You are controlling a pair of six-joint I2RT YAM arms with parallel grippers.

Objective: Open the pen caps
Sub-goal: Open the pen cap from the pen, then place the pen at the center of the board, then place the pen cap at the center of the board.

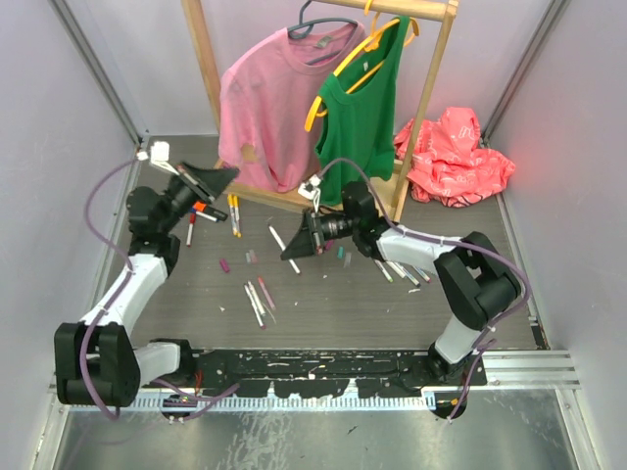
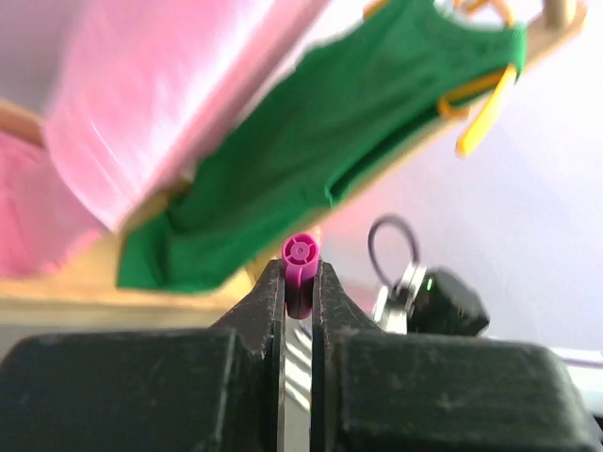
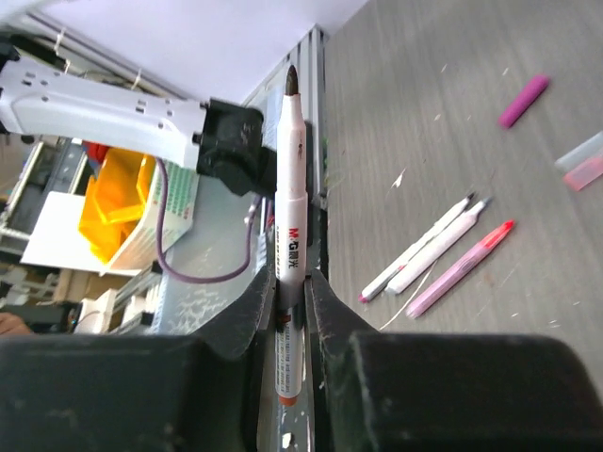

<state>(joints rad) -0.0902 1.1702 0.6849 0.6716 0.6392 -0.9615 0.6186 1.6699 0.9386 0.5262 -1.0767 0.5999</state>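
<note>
Right wrist view: a white marker barrel [image 3: 288, 188], light and stiff, is clamped mid-length by the right gripper [image 3: 292, 297], with its tip bare. A magenta pen cap [image 2: 301, 254], small, smooth and probably slippery, is pinched across its sides by the left gripper [image 2: 300, 275], and that is the best place to hold it.

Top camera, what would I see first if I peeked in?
Probably the bright pink shirt and green top hanging on the wooden rack at the back. Closer up, the left gripper pinches a purple pen cap, and the right gripper grips a white marker with its dark tip bare.
</note>
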